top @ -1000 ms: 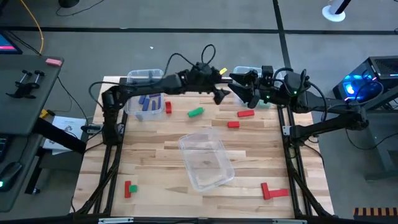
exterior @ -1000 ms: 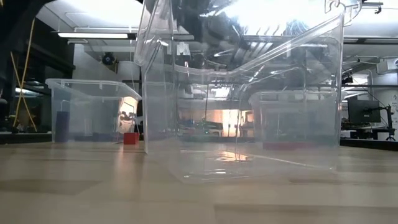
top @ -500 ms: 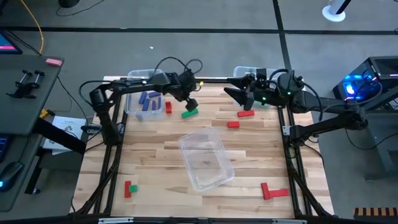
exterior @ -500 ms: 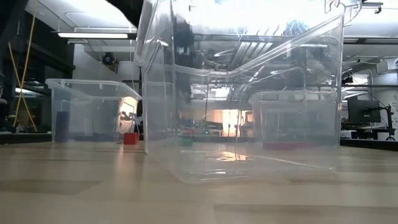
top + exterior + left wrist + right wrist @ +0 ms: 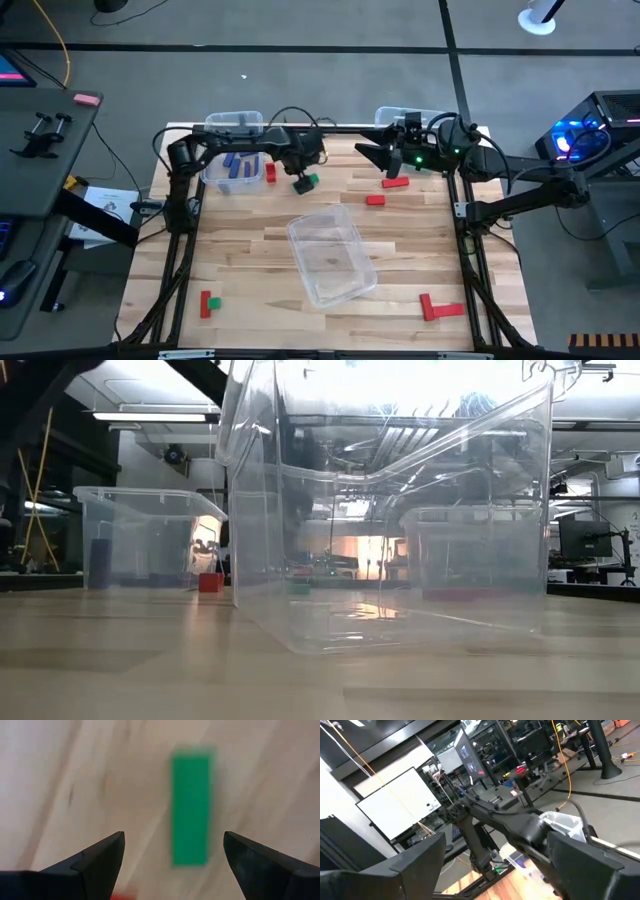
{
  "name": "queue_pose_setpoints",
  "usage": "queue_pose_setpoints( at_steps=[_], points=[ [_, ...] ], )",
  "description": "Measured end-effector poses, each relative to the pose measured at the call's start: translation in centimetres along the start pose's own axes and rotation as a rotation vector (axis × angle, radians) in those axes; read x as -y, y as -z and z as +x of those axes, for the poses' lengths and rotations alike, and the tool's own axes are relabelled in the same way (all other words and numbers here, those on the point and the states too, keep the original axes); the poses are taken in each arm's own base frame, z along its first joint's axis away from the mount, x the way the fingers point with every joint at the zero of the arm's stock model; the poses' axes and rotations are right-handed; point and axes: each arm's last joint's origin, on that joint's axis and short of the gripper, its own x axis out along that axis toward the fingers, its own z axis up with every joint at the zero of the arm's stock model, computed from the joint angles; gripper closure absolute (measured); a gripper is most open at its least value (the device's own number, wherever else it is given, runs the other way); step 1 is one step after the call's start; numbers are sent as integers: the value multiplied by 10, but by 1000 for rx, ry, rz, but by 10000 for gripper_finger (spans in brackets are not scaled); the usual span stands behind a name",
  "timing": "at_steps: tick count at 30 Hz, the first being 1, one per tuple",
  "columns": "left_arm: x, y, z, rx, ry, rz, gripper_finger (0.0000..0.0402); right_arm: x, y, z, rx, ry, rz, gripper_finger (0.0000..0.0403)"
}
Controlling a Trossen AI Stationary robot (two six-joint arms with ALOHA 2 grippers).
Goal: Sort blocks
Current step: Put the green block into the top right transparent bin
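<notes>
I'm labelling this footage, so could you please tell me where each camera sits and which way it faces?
High view: overhead, facing straight down on the table; both arms show.
Low view: at tabletop height, looking level through the clear bin; part of the left arm is visible.
Left wrist view: facing down between the open left gripper at the green block.
Right wrist view: facing across at the left arm and room, past the open right gripper.
Shared: the high view also shows the green block.
</notes>
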Motion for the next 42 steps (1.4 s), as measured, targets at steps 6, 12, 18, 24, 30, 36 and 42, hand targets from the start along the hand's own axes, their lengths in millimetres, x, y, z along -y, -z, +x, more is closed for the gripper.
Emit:
queue_pose_setpoints(
  at_steps=[6,12,18,24,30,36,42],
  points=[
    [2,8,14,-126,-84,27,77,0,0,0,-1,1,-2,59],
    [6,6,16,-106,-36,27,77,0,0,0,-4,4,-1,59],
    [17,8,16,-127,8,52,80,1,1,0,-8,6,-2,59],
    [19,6,13,-120,9,82,87,1,1,0,-9,9,-5,59],
    [15,-2,2,-107,-68,92,87,2,2,0,-21,16,-4,59],
    [30,-5,-14,-122,7,174,87,3,4,0,-39,27,-7,59],
    [50,2,-4,-137,12,225,87,3,4,0,-41,28,-7,59]
  ],
)
